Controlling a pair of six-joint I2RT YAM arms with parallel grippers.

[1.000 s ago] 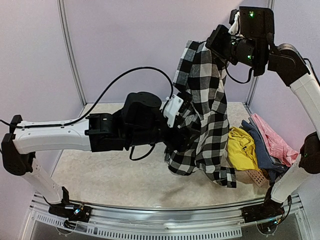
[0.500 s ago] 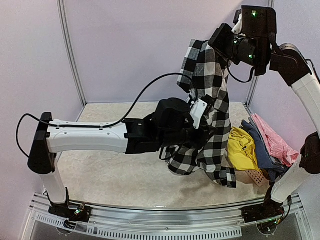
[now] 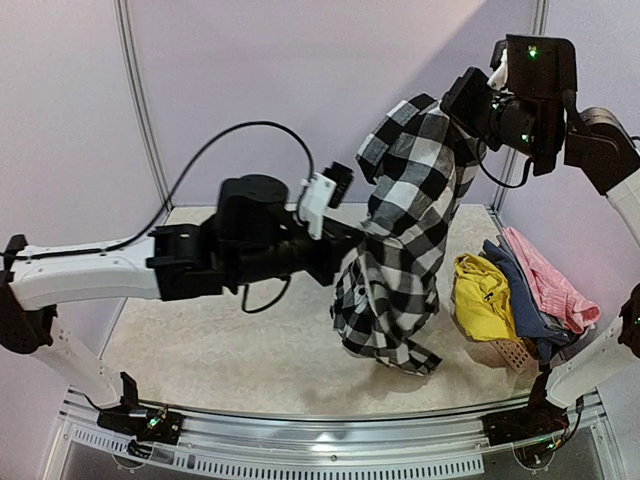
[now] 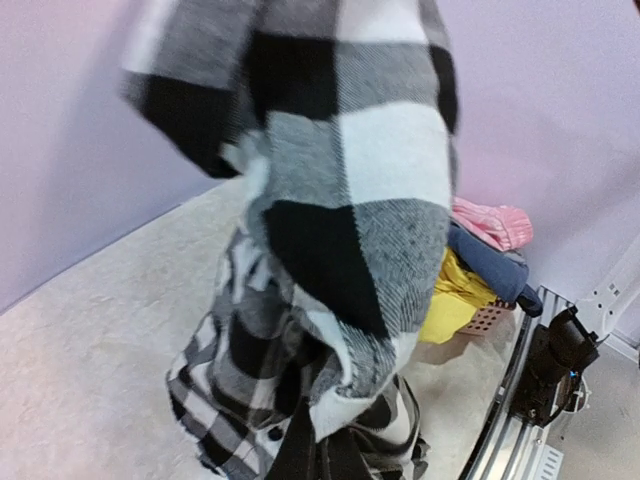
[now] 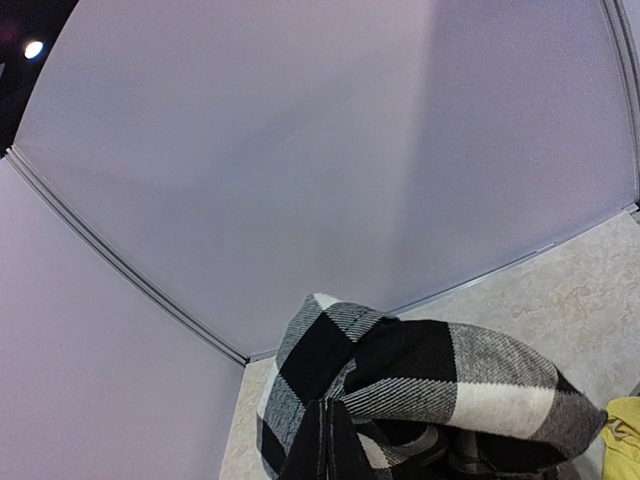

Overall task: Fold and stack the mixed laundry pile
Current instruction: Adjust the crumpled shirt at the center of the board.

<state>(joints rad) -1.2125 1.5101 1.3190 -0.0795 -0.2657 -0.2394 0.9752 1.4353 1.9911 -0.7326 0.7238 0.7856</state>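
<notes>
The right jaws, up high at back right, are clamped on the top of the black-and-white checked shirt (image 3: 412, 190). It hangs down w/ its lower end bunched on the bench (image 3: 200, 350). The left jaws are closed on a fold of the same shirt approx. mid-height, at its left edge (the left wrist view shows checked cloth pinched right at the bottom of the frame). The rest of the pile sits at the bench's right side. The yellow garment (image 3: 480, 295) is just beside the hanging shirt, then the blue-grey one (image 3: 518, 290), w/ the pink one (image 3: 548, 282) furthest right. All are draped over a salmon basket (image 3: 515, 352).
</notes>
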